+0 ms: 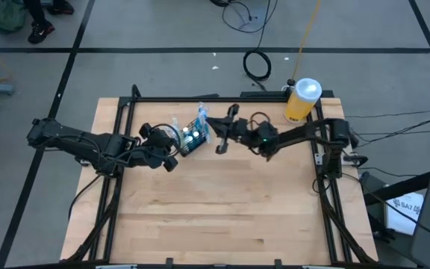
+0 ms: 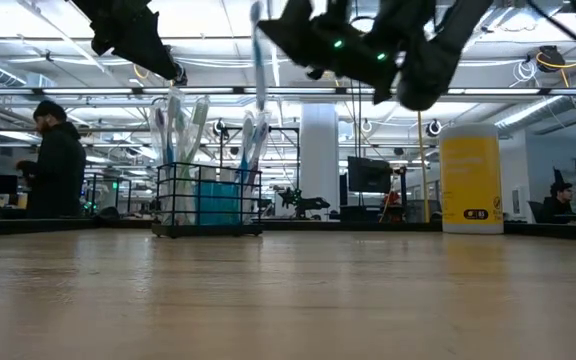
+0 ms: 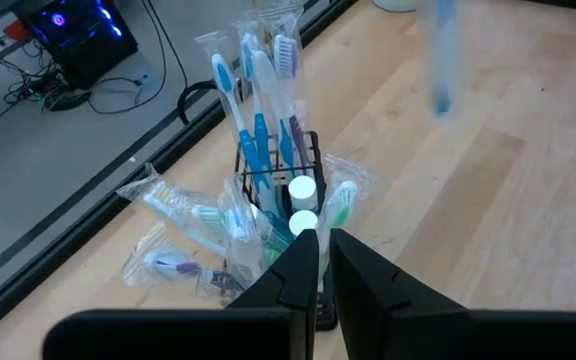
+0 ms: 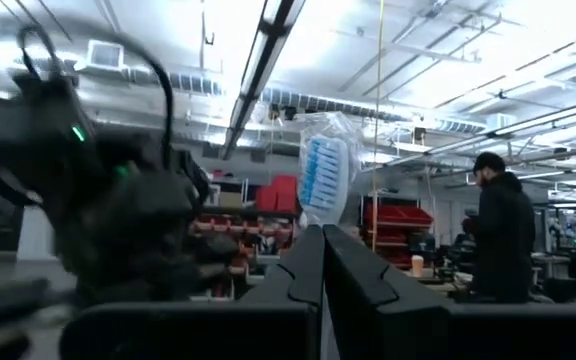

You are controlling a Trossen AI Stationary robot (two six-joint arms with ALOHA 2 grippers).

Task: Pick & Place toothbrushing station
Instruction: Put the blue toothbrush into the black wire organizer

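The black wire-mesh caddy (image 1: 192, 140) stands on its base on the wooden table at the far middle. It holds several wrapped toothbrushes and shows in the low view (image 2: 208, 205) and the left wrist view (image 3: 268, 180). My left gripper (image 1: 176, 149) is shut and empty, raised just left of and above the caddy (image 3: 325, 250). My right gripper (image 1: 213, 127) is raised right of the caddy (image 2: 268, 30) and shut on one wrapped blue toothbrush (image 2: 258, 70). My right gripper pinches the wrapped toothbrush between its two fingers, just behind the blue-bristled head (image 4: 323, 185), which sticks out past the fingertips in its clear wrap. The fingers come about level from the table's right, across the brush. The brush stands nearly upright, lifted clear above the caddy.
A yellow bottle with a white cap (image 1: 303, 101) stands at the table's far right corner (image 2: 471, 180). Wrapped toothbrushes (image 3: 173, 262) stand and lean in the caddy. Black frame rails (image 1: 118, 127) run along the table's sides. A person (image 2: 56, 160) stands in the room behind.
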